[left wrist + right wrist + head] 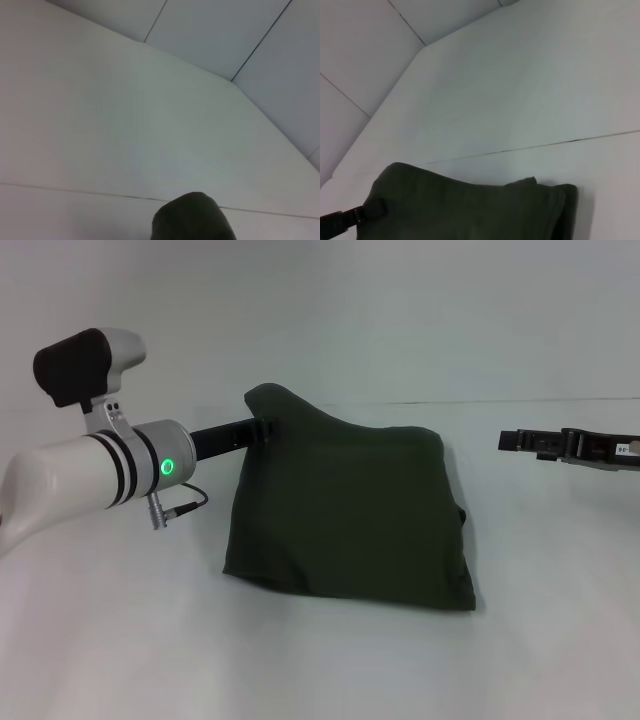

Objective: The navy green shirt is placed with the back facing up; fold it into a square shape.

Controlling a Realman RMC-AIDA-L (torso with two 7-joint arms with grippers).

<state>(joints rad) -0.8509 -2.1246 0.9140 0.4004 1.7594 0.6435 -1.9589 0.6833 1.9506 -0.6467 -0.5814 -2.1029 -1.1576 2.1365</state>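
The navy green shirt (pixel 350 510) lies folded into a rough rectangle in the middle of the white table, plain side up. Its far left corner is lifted off the surface, and my left gripper (pixel 265 428) is shut on that corner. The right wrist view shows the same pinch, with the left gripper (pixel 357 215) holding the edge of the shirt (pixel 470 210). In the left wrist view only a dark bulge of the shirt (pixel 192 220) shows. My right gripper (pixel 510 441) hovers to the right of the shirt, apart from it.
The white table (pixel 330 660) extends all around the shirt. A thin seam (pixel 540 400) runs across its far side. A cable (pixel 180 505) hangs from my left wrist.
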